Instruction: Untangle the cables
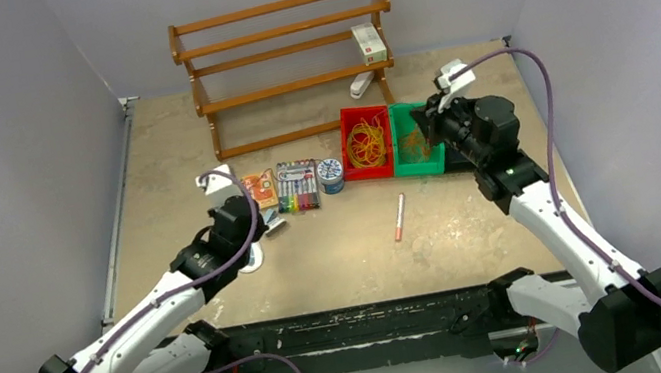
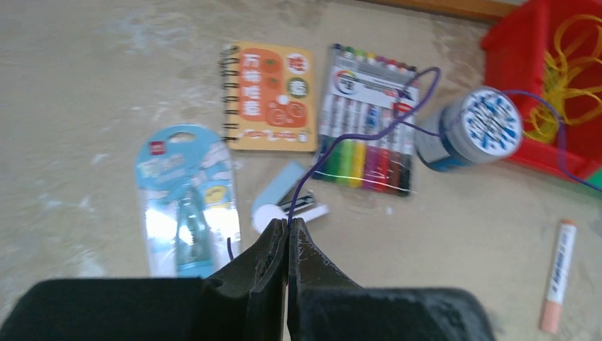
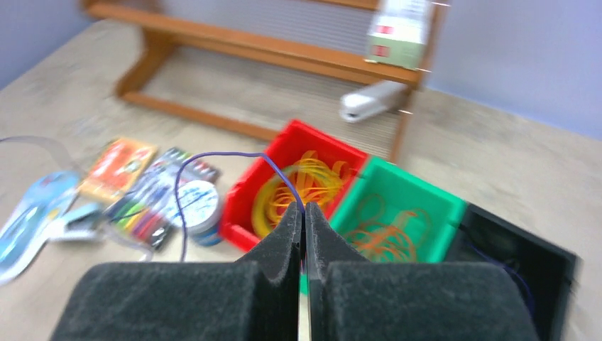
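Left gripper [image 2: 287, 226], right gripper [image 3: 304, 213]: pinched purple cable [image 2: 302, 190], blurred, cropped.

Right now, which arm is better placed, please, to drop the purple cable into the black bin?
Right, probably: the right pincer grips the cable beside the black bin; the left pincer grips it near the markers.

Three bins total: one red bin [image 1: 371, 175], one green bin [image 1: 419, 171], one black bin [image 3: 522, 234]. Then one wooden rack [image 1: 289, 86], one marker pack [image 1: 297, 186], one notebook [image 1: 259, 188], one loose marker [image 1: 399, 216], one stapler [image 1: 362, 86] and one purple cable [image 3: 227, 153]
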Controlling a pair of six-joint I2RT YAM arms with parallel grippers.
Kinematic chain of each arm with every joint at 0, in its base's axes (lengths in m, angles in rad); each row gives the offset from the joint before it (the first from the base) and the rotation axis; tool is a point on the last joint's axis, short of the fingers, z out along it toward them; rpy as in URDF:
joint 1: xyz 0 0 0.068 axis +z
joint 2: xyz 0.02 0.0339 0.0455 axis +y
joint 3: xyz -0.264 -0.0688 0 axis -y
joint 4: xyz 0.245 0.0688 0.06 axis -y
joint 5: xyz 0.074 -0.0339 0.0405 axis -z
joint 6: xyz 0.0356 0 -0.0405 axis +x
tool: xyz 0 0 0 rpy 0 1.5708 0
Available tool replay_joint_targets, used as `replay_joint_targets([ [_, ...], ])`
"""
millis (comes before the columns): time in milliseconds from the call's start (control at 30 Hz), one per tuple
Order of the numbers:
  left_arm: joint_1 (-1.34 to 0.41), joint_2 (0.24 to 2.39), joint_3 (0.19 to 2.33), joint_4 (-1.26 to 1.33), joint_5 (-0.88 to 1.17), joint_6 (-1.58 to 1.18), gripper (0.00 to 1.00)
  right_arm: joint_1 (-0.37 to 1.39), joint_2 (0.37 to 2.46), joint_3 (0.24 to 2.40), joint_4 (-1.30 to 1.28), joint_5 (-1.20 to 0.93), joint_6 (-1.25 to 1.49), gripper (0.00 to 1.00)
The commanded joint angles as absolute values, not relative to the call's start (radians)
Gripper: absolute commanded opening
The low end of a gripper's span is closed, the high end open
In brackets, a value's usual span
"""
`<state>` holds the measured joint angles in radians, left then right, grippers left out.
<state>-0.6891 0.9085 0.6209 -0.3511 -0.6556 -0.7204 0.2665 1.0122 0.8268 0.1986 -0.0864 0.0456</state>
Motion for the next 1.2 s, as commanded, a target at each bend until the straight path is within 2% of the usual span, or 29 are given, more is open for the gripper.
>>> replay_joint_targets([
  [0, -0.688, 0.975, 0.624, -0.12, -0.336, -0.581, 0.0, 0.269, 1.041, 0.913, 0.175, -0.551, -0.079, 0.01],
  [100, -0.723, 1.032, 0.619, -0.014, -0.195, -0.58, 0.0, 0.295, 1.068, 0.928, 0.159, -0.632, -0.069, 0.0],
  [267, -0.837, 1.129, 0.636, 0.116, -0.09, -0.58, 0.0, 0.436, 1.078, 0.948, 0.068, -0.561, -0.137, 0.0],
  [467, -0.912, 1.169, 0.671, 0.201, 0.02, -0.537, 0.0, 0.442, 1.006, 0.953, 0.059, -0.65, -0.149, 0.0],
  [633, -0.922, 1.234, 0.692, 0.171, -0.038, -0.528, 0.0, 0.442, 0.992, 0.959, 0.005, -0.625, -0.166, 0.0],
  [800, -0.915, 1.341, 0.652, 0.252, -0.133, -0.514, 0.0, 0.441, 1.02, 0.96, -0.013, -0.581, -0.138, 0.0],
  [833, -0.914, 1.364, 0.652, 0.269, -0.142, -0.515, 0.04, 0.442, 1.027, 0.959, -0.012, -0.581, -0.133, 0.0],
  [933, -0.911, 1.41, 0.65, 0.319, -0.162, -0.537, 0.28, 0.441, 1.059, 0.96, -0.01, -0.576, -0.113, 0.0],
  [1067, -0.911, 1.372, 0.612, 0.336, -0.224, -0.564, 0.42, 0.442, 1.108, 0.959, 0.0, -0.604, -0.094, 0.0],
  [1167, -0.911, 1.299, 0.573, 0.299, -0.303, -0.573, 0.48, 0.444, 1.132, 0.937, 0.036, -0.614, -0.073, 0.0],
])
